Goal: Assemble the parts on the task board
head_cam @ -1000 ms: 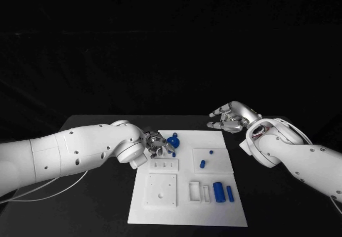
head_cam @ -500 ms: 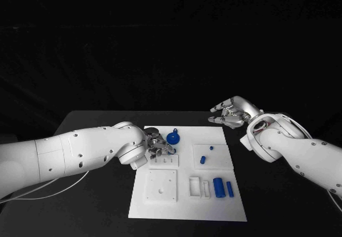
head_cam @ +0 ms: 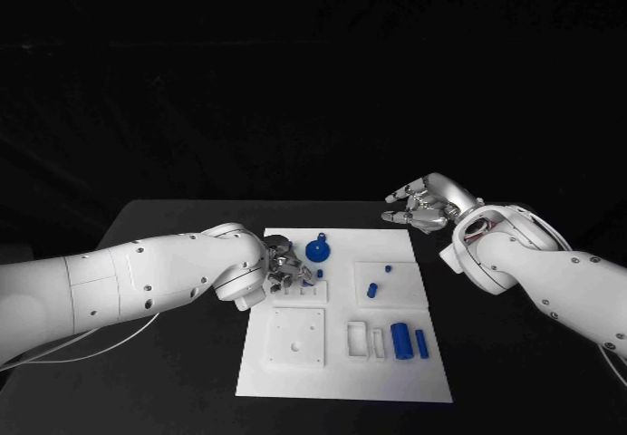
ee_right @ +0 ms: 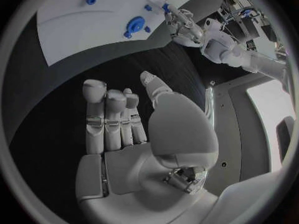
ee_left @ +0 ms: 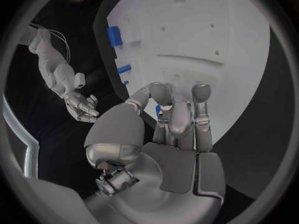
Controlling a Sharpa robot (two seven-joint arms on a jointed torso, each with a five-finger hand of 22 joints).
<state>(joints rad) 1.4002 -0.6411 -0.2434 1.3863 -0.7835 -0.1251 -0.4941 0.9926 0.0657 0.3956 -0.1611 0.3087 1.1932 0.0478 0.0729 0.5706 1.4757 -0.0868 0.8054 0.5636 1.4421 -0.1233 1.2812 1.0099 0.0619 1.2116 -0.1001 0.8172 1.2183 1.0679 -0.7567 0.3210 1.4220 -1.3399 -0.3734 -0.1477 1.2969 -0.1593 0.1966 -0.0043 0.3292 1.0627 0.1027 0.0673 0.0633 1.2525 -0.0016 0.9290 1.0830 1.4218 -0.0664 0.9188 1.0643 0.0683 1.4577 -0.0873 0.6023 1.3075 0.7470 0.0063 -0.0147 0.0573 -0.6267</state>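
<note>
Hovering off the task board (head_cam: 342, 362), right hand (head_cam: 425, 207) curls empty

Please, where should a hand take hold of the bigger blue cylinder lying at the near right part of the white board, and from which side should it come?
Probably from above, pinching the thick blue cylinder across its middle. It lies flat on the white task board with its long axis running toward the robot, so its rounded sides face left and right. A thinner blue cylinder lies close on its right, so the fingers need care there. The right hand seems free.
</note>
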